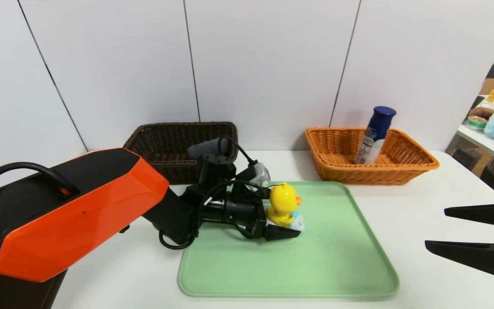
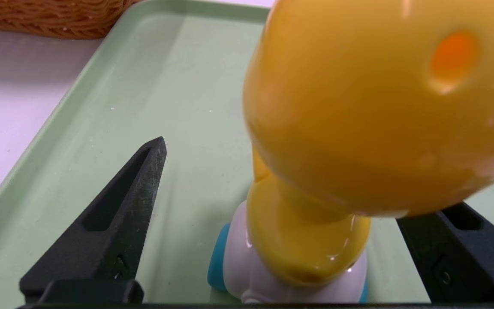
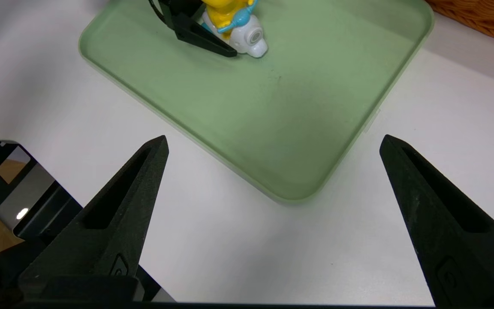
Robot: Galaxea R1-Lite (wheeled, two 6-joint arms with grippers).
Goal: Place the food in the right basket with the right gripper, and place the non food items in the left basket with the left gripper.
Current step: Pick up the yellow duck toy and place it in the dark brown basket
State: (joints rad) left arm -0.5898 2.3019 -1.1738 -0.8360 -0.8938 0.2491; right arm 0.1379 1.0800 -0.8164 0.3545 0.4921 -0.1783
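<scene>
Left claw (image 1: 287, 210): one, black, near the middle of the tray, released, its fingers spread wide on either side of the duck figure; whether either finger touched it could not be told.

Duck figure (image 1: 283, 199): one, yellow, glossy, with orange beak, on a white base with light-blue parts; upright on the tray, between the left claw's fingers.

Tray (image 1: 328, 266): one, pale green, rounded corners, flat on the white bench (image 1: 418, 193), in front of both baskets.

Left basket (image 1: 174, 168): one, dark brown, woven, beyond the tray; partly covered by the left arm. Contents seen: one dark grey cylindrical item (image 1: 206, 149), lying tilted.

Right basket (image 1: 371, 175): one, orange-brown, woven, beyond the tray's right side. Contents seen: one white bottle (image 1: 372, 139) with dark blue top, leaning, its top above the rim.

Right claw (image 1: 436, 228): one, black, idle to the right of the tray, released, fingers wide apart, nothing between them.
</scene>
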